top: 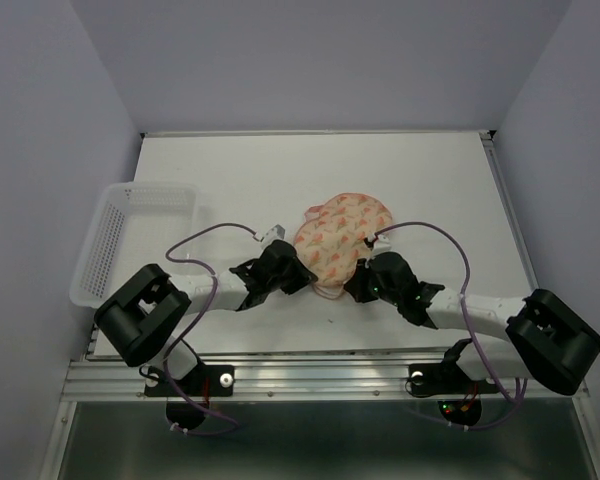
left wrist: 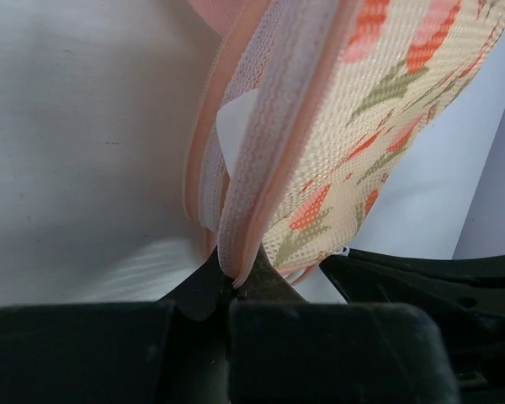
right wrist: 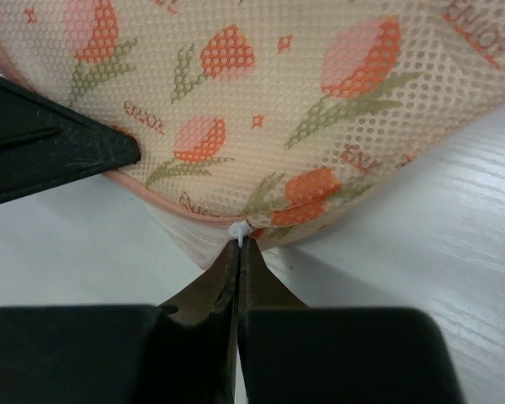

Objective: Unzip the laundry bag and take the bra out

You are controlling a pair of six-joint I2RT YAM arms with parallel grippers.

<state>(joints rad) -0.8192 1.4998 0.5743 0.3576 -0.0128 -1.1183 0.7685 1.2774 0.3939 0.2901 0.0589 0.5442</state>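
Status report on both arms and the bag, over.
Left gripper shut on laundry bag rim. Right gripper shut on its small white tab. Bra partly in sight. Basket apart, far left.

the overhead view is bright and evenly lit from above; the white surface (top: 430, 170) shows no glare and the walls carry a pale lilac cast; only a thin soft shadow edges the laundry bag (top: 338, 242); straight lines bow slightly toward the frame edges; in the left wrist view the mesh is sharp, while the left gripper (left wrist: 231, 284) is dark, close and blurred; in the right wrist view the print is crisp, the right gripper (right wrist: 238, 250) underexposed, a soft grey shadow beside it
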